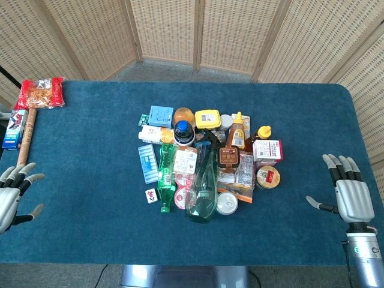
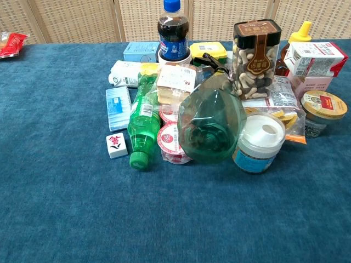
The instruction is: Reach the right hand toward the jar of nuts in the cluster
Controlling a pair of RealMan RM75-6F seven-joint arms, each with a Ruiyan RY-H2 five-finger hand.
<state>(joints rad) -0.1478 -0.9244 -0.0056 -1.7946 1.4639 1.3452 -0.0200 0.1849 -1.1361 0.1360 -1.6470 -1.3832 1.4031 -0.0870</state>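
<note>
The jar of nuts [image 2: 255, 60] stands upright in the cluster, a clear square jar with a brown lid and label, showing mixed nuts; from above its brown lid [image 1: 229, 156] sits right of the big green bottle. My right hand [image 1: 351, 192] is held open, fingers spread, above the blue cloth at the right edge, well right of the cluster. My left hand [image 1: 12, 192] is held open at the left edge. Neither hand appears in the chest view.
Around the jar lie a large green glass bottle [image 2: 211, 123], a small green bottle [image 2: 141, 123], a cola bottle [image 2: 173, 30], a white-lidded tub [image 2: 260, 142], a round tin [image 2: 323, 109], a carton [image 2: 315, 57] and honey bottles. A snack bag [image 1: 40, 93] and a roll lie far left.
</note>
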